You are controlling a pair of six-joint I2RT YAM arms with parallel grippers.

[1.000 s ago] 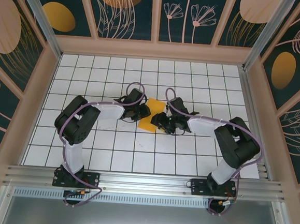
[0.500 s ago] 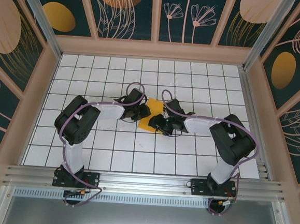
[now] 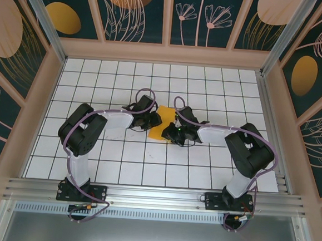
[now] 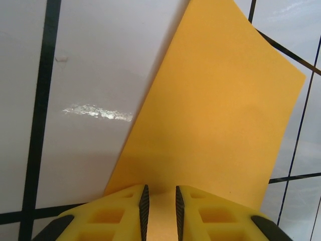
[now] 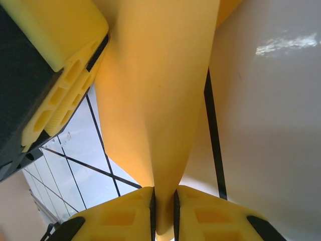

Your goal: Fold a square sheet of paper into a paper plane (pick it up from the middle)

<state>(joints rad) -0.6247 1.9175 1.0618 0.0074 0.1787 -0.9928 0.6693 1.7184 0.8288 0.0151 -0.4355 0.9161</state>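
Orange-yellow sheet of paper sits mid tabletop, between the two arms, partly folded and curved up. Left end effector is on its left edge. In the left wrist view the fingers are nearly together, with a gap between them, over the paper, which lies flat on the grid. Right end effector is pinched tight on a raised fold of the paper, directly opposite the left one.
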